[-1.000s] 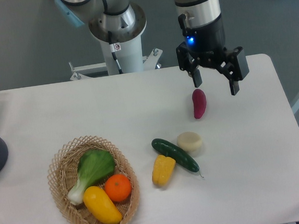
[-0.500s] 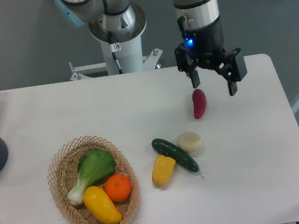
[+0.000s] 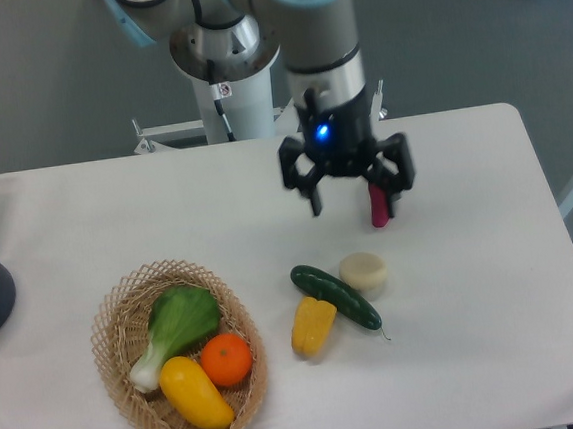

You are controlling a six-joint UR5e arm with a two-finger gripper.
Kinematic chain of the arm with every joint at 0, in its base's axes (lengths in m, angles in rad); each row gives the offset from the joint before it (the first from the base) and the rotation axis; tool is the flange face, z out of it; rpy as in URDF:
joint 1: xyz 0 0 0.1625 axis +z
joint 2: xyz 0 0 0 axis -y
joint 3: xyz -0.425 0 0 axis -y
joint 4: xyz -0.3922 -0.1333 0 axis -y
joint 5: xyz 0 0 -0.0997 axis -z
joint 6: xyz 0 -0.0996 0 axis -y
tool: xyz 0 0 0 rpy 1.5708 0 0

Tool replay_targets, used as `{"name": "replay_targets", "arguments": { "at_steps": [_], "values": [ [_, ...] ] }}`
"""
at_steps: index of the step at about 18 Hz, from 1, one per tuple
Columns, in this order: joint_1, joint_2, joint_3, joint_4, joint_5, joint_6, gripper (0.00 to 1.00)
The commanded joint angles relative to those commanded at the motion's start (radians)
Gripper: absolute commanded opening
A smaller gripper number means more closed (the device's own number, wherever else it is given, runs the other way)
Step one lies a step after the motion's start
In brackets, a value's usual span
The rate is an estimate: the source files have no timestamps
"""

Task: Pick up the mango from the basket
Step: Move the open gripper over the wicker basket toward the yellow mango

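One basket (image 3: 109, 340) holds one mango (image 3: 196, 393), one orange (image 3: 225, 359), one bok choy (image 3: 177, 326). Arm tilted over table (image 3: 480, 358); gripper (image 3: 354, 201) spread, holding nothing.

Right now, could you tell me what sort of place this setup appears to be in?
Probably a robotics lab or test bench: an arm with a claw mounted behind a plain white table, and food items staged as props, like the mango in the basket.
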Motion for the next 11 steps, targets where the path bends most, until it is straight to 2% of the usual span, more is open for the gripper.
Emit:
{"name": "replay_targets", "arguments": {
  "at_steps": [3, 6, 9, 11],
  "values": [
    [-0.015, -0.026, -0.024, 0.002, -0.093, -0.200, 1.00],
    [-0.037, -0.040, -0.022, 0.003, -0.184, -0.368, 1.00],
    [-0.066, -0.069, -0.015, 0.005, -0.206, -0.439, 1.00],
    [-0.089, -0.112, 0.003, 0.008, -0.206, -0.487, 1.00]
  ]
}}
